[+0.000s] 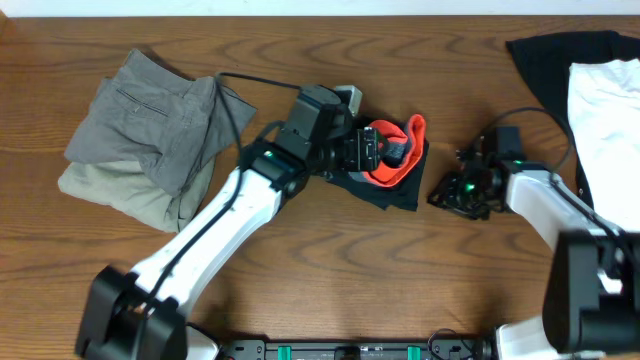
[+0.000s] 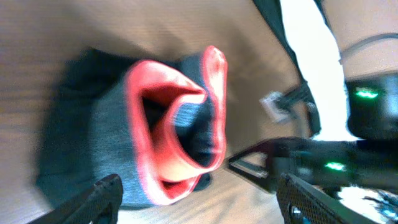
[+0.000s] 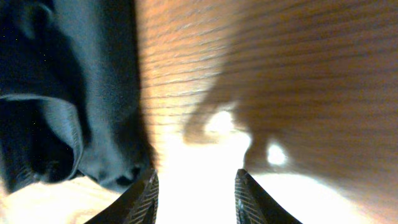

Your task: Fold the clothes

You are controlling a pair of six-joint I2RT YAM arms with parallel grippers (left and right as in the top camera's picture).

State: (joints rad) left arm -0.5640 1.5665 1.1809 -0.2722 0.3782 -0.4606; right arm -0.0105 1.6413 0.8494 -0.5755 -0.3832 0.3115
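The black trousers [image 1: 392,192] lie bunched in a small bundle at the table's middle, their red-lined waistband [image 1: 403,160] curled open on top. My left gripper [image 1: 372,150] hovers at the bundle's left side. In the left wrist view it [image 2: 199,183] stands open, with the waistband [image 2: 149,124] just beyond its fingertips [image 2: 102,194] and nothing between them. My right gripper [image 1: 452,190] sits low just right of the bundle. It [image 3: 196,183] is open over bare wood, with the black cloth [image 3: 68,93] beside its left finger.
A grey garment [image 1: 150,120] lies folded on a beige one [image 1: 130,190] at the left. A black garment [image 1: 550,60] and a white one [image 1: 605,110] lie at the far right edge. Cables run along both arms.
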